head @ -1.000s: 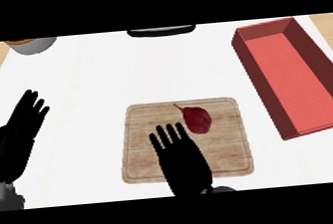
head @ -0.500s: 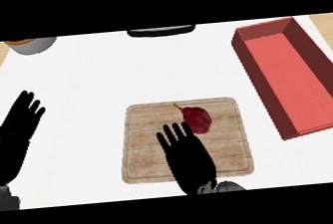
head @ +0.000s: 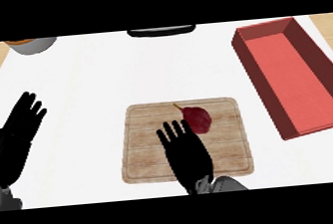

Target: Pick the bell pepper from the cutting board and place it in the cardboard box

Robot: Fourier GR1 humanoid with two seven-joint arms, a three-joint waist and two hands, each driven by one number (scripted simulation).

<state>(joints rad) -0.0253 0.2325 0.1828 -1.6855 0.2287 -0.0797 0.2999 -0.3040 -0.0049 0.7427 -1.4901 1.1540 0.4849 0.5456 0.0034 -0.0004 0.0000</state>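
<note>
A dark red bell pepper (head: 198, 117) with a short stem lies on the upper right part of the wooden cutting board (head: 148, 160). My right hand (head: 184, 151) is over the board's middle, fingers straight and spread, fingertips just left of and below the pepper, holding nothing. The red open box (head: 290, 73) stands at the right, long side running away from me, nothing inside it. My left hand (head: 16, 131) rests open at the left edge, fingers up.
A grey bowl with an orange rim (head: 30, 44) sits at the back left. A dark flat object (head: 162, 31) lies at the back centre edge. White counter (head: 122, 73) surrounds the board; wooden strips show at both far sides.
My right hand has shifted slightly to the right; its fingertips now sit beside the pepper. The pepper, the box and the left hand are unmoved.
</note>
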